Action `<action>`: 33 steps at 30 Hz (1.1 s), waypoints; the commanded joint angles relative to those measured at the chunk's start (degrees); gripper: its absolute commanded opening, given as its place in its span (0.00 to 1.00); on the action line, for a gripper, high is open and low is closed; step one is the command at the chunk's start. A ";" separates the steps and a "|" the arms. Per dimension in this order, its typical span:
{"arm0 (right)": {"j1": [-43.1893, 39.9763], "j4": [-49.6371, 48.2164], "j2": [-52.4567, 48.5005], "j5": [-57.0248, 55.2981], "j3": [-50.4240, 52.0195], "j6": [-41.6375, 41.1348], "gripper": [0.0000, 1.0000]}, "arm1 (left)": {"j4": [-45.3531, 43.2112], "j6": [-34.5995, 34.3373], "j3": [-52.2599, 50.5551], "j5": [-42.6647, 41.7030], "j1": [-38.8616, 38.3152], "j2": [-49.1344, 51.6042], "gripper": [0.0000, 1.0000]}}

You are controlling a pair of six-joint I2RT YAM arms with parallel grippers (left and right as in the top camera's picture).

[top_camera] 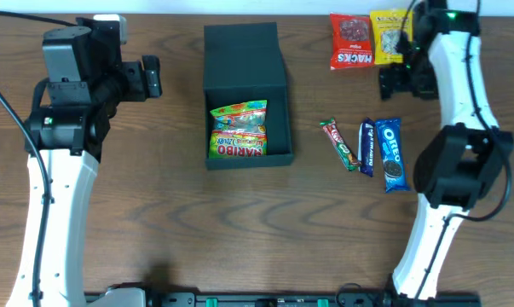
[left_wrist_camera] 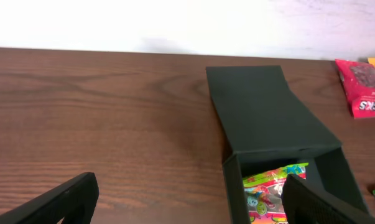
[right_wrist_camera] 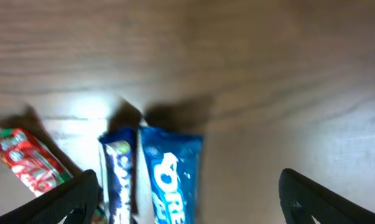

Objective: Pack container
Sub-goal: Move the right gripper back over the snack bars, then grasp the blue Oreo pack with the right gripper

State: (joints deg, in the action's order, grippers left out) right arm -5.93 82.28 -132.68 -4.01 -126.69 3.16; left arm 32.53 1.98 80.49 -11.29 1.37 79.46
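Observation:
The container [top_camera: 244,60] is a black box in the middle of the table, its flap lid laid open toward the back. A colourful Haribo packet [top_camera: 238,130] lies inside it. My left gripper [top_camera: 150,77] hovers left of the box, open and holding nothing. In the left wrist view the container [left_wrist_camera: 262,106] and the Haribo packet [left_wrist_camera: 271,186] sit ahead on the right, behind my right finger [left_wrist_camera: 324,202]. My right gripper [top_camera: 401,81] is open above the table, behind the loose bars. The right wrist view shows an Oreo packet [right_wrist_camera: 171,177] between its spread jaws, untouched.
A red Hacks packet [top_camera: 351,41] and a yellow packet [top_camera: 387,32] lie at the back right. A red-green bar [top_camera: 339,143], a dark blue bar [top_camera: 366,147] and the Oreo packet [top_camera: 392,153] lie side by side right of the box.

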 commanded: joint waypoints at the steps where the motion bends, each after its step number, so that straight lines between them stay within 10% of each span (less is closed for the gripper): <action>1: -0.81 1.03 2.89 2.80 -1.01 -0.98 0.89 | -1.05 0.72 1.53 -0.35 -0.22 0.04 0.95; 18: -3.45 -22.38 20.57 7.67 41.05 2.78 0.86 | -5.64 -1.42 1.53 -1.05 -1.22 4.44 0.95; 33: -1.90 -30.25 20.09 5.46 51.19 8.85 0.73 | -7.32 -1.07 1.55 -0.55 -2.25 5.18 0.95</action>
State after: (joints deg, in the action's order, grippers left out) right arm -8.08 52.36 -112.81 1.89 -76.27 10.17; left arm 25.78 1.30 80.53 -11.66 -0.86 84.62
